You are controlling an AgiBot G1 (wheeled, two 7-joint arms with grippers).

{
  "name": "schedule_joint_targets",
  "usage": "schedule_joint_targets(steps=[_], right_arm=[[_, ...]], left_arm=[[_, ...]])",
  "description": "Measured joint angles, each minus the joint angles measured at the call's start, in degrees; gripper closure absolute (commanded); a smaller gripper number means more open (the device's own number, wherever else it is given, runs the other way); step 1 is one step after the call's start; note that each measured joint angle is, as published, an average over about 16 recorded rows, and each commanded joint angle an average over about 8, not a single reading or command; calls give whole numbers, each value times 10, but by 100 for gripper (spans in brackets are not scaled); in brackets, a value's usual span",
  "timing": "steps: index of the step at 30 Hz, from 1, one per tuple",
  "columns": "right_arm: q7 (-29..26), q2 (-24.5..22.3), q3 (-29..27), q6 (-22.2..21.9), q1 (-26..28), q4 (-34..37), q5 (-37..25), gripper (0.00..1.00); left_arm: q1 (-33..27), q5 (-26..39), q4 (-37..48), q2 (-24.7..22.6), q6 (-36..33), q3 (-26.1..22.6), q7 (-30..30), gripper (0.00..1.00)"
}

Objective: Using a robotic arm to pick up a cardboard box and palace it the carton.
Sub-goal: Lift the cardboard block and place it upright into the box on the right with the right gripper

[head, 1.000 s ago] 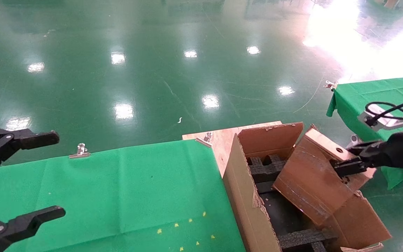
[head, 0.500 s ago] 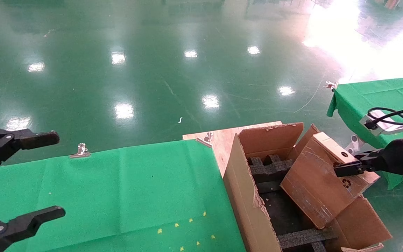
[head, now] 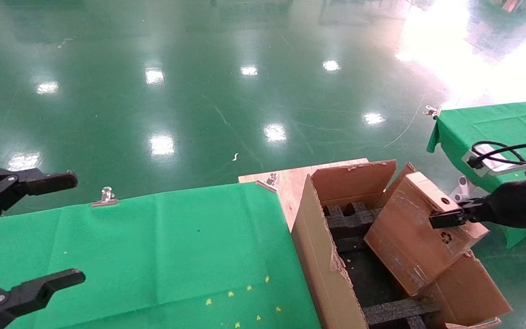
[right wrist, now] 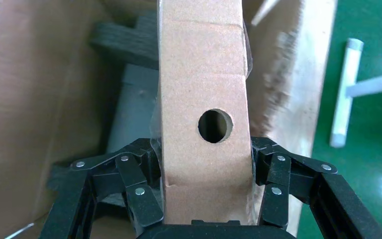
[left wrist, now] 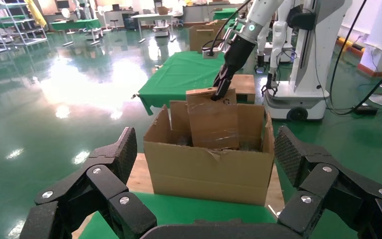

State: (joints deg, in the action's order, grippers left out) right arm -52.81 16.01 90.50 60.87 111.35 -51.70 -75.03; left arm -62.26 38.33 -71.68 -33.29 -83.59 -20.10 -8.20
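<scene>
The right hand (right wrist: 206,199) grips the box (head: 420,233) by its narrow holed edge, tilted just ahead of it over the carton (head: 336,274); stiff, light, scuffed cardboard should hold there, while the left hand (head: 21,237) hangs open over the desk (head: 153,246).

surface: wooden board (head: 290,180) | cover: green cloth (head: 153,246) | on board: carton (head: 322,269)
</scene>
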Motion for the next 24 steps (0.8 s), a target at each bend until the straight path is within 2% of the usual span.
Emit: schedule_joint_targets(steps=[10, 18, 24], right_arm=[[-153, -22, 23, -76, -10, -92, -92, 100], [-275, -26, 43, -114, -25, -151, -164, 100], [-338, -20, 57, -138, -42, -176, -203, 100]], left_arm=[[0, 0, 0, 0, 0, 0, 0, 0], [0, 0, 0, 0, 0, 0, 0, 0], [0, 0, 0, 0, 0, 0, 0, 0]])
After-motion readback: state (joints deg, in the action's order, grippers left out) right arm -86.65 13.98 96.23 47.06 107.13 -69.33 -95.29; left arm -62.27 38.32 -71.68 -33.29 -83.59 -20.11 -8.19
